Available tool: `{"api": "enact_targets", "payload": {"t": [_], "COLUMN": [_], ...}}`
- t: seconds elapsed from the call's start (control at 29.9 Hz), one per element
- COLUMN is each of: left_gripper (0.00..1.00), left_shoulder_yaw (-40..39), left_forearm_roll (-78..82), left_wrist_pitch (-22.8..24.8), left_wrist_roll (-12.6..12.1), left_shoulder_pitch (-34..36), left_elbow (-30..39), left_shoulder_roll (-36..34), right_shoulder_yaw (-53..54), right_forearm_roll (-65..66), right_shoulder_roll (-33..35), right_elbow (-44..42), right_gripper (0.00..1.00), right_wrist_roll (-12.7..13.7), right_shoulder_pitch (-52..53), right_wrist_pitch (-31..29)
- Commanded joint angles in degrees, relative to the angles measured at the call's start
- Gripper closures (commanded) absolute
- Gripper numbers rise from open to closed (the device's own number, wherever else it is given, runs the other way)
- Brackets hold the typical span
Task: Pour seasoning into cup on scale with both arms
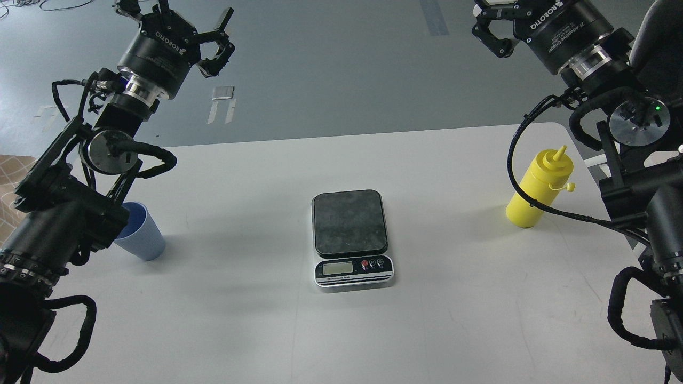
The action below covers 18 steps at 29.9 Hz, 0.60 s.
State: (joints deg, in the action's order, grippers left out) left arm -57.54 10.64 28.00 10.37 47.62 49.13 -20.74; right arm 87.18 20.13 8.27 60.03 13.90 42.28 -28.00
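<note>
White table [453, 320] carries all items; nothing is held. Both arms are raised. Left gripper [200, 37] fingers spread; right gripper [493, 26] is partly cropped, but open. Scale [350, 224] sits centre, platform bare. Bottle [539, 189] stands right, below the right gripper; a cable crosses it only in view, well above it. Cup [140, 232] stands left, half hidden behind the left arm, a collision risk.

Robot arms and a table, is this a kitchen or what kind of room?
Probably a robot lab or test room, not a kitchen. Two black arms with Robotiq grippers, left and right, hang over a plain white table. Tape marks sit on the grey floor.
</note>
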Motion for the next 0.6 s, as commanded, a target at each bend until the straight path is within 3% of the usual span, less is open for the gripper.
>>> {"api": "enact_targets", "payload": {"t": [0.0,0.57], "left_gripper": [0.02,0.02], "left_shoulder_yaw": [0.14,0.32], "left_forearm_roll": [0.09,0.09], "left_wrist_pitch": [0.00,0.00], "left_wrist_roll": [0.00,0.09], "left_shoulder_pitch": [0.02,0.02], "left_elbow": [0.00,0.00], "left_shoulder_roll": [-0.01,-0.01], "right_shoulder_yaw": [0.00,-0.09], "right_forearm_roll": [0.00,0.00], "right_shoulder_roll": [-0.01,-0.01], "right_elbow": [0.00,0.08], "right_gripper": [0.00,0.00], "right_wrist_roll": [-0.01,0.08], "right_shoulder_pitch": [0.00,0.00], "right_wrist_pitch": [0.00,0.00]}}
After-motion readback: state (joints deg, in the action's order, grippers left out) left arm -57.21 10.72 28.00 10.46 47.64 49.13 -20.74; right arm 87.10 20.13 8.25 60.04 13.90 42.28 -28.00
